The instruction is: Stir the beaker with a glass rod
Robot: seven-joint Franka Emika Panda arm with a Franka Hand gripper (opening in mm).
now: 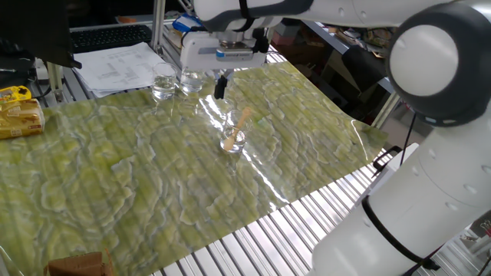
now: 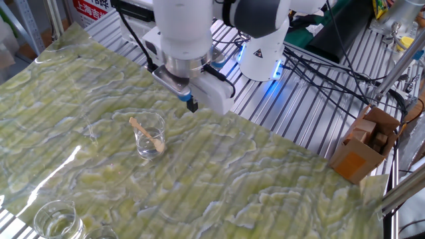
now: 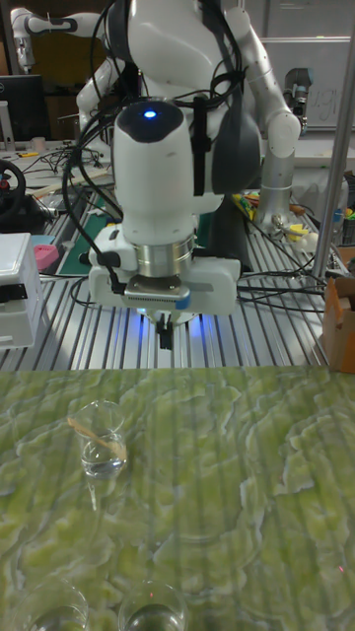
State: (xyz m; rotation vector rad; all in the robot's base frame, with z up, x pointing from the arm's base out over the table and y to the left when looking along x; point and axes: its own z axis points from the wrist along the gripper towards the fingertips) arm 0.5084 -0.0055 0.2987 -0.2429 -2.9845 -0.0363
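Observation:
A small clear beaker (image 1: 232, 138) (image 2: 149, 135) (image 3: 102, 453) stands upright on the green mat. A pale tan glass rod (image 1: 243, 121) (image 2: 147, 132) (image 3: 93, 434) leans inside it, its upper end sticking out over the rim. My gripper (image 1: 220, 88) (image 2: 192, 104) (image 3: 165, 336) hangs above the mat's far edge, behind the beaker and apart from it. Its dark fingers are pressed together with nothing between them.
Two more clear beakers (image 1: 163, 83) (image 1: 190, 80) stand side by side at the mat's edge. Papers (image 1: 123, 64) and a yellow packet (image 1: 18, 112) lie beyond the mat. A cardboard box (image 2: 361, 150) sits on the slatted table near the robot base (image 2: 264, 48).

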